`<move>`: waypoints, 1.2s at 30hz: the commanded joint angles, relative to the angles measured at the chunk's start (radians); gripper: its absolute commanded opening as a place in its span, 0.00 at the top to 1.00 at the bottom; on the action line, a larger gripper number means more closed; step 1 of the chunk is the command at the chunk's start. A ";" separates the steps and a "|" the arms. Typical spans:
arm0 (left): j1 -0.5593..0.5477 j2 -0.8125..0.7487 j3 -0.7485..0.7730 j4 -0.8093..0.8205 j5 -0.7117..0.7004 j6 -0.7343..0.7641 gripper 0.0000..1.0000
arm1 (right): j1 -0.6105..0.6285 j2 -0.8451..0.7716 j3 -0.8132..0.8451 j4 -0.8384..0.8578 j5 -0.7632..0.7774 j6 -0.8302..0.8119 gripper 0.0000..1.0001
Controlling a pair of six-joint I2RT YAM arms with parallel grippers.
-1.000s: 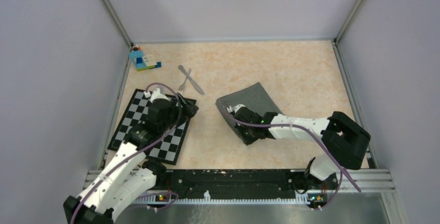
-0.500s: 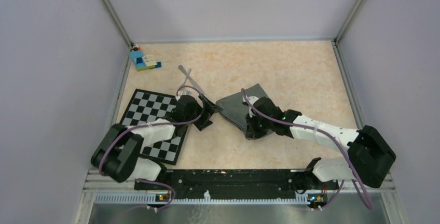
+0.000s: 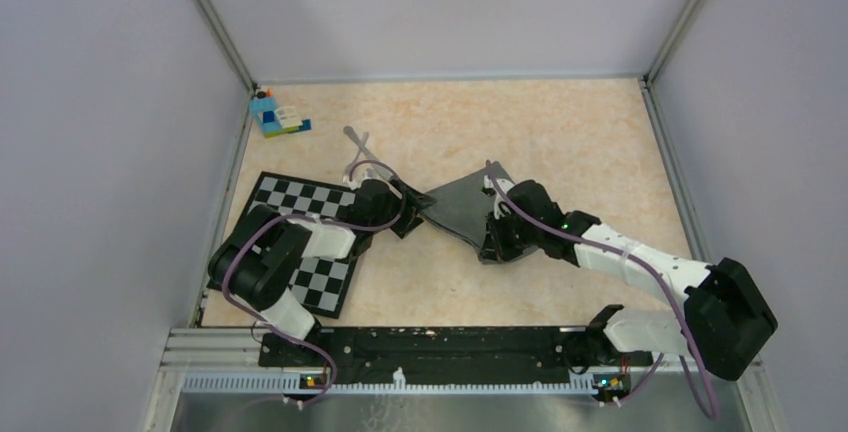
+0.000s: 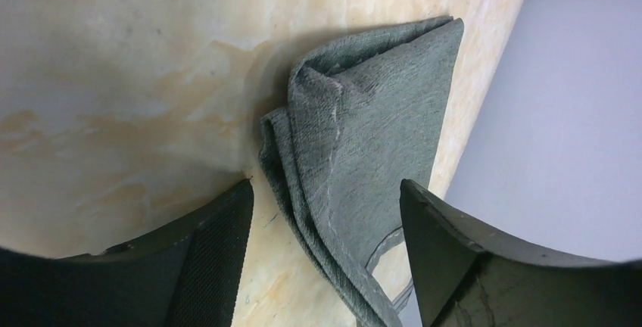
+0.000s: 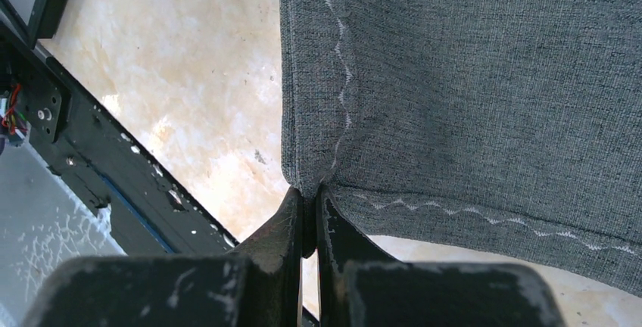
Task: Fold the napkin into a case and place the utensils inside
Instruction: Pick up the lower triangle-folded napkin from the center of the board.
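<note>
Marbled beige bench (image 3: 560,142) between grey walls, with both arms at the napkin (image 3: 462,204).
The right gripper (image 5: 309,200) is pinched shut on the napkin's near hemmed corner. The left gripper (image 4: 325,191) stands wide, its jaws either side of the bunched left corner, which points straight into it without touching. The left arm is nearer that corner and likely needs only to close. The utensils (image 3: 352,134) lie further back.

A black-and-white checkered square mat (image 3: 292,195) lies flat on the left side of the beige marbled tabletop (image 3: 570,142). A small block of blue, white and green toy bricks (image 3: 275,115) sits in the far left corner, well apart from the mat.
</note>
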 commanded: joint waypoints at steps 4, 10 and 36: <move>-0.019 0.057 0.076 -0.010 -0.098 0.087 0.32 | -0.029 -0.044 -0.014 0.056 -0.051 -0.008 1.00; -0.024 0.088 0.077 0.000 -0.130 0.104 0.35 | -0.038 -0.054 -0.021 0.060 -0.057 -0.010 1.00; -0.011 -0.194 0.248 -0.727 -0.324 0.281 1.00 | 0.152 -0.052 -0.159 0.327 -0.260 0.090 1.00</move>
